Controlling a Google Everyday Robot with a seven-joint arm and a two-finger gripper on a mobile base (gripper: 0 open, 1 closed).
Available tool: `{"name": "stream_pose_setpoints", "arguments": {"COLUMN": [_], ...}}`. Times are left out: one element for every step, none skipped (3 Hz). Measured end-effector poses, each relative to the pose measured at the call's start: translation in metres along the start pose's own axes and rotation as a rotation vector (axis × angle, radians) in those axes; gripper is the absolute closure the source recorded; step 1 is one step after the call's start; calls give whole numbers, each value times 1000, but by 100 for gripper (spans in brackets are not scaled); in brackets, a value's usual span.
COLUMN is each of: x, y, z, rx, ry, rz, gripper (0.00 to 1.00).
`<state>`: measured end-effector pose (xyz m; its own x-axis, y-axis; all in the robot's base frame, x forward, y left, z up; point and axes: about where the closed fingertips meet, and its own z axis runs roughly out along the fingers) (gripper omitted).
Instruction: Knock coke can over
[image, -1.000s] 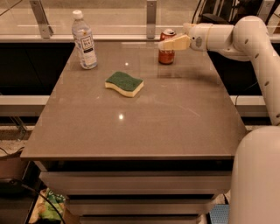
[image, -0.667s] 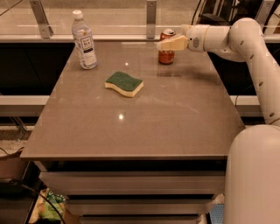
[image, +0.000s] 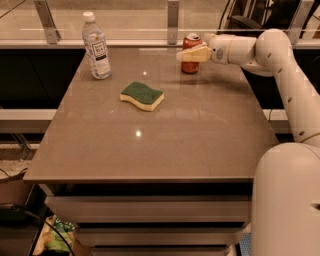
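The coke can (image: 190, 43), red with a silver top, stands upright at the far edge of the brown table (image: 150, 140), right of centre. My gripper (image: 186, 54) reaches in from the right on the white arm. Its cream fingertips lie across the front of the can at mid height, against or just in front of it, hiding part of its side.
A clear water bottle (image: 96, 46) with a white cap stands at the far left of the table. A green and yellow sponge (image: 142, 95) lies between the bottle and the can. A glass railing (image: 172, 20) runs behind the table. The robot's white body (image: 287, 200) fills the lower right.
The gripper has shifted slightly left across the front of the can. The can still stands upright in the same place.
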<state>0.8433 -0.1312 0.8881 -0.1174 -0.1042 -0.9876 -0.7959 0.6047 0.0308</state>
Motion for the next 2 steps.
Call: {"name": "stream_pose_setpoints", "arguments": {"x": [1,1], "y": [2,4], "z": [4,7], "rx": [-5,-10], "ry": [1,1], "rz": [1,2], "gripper": [18,40]}}
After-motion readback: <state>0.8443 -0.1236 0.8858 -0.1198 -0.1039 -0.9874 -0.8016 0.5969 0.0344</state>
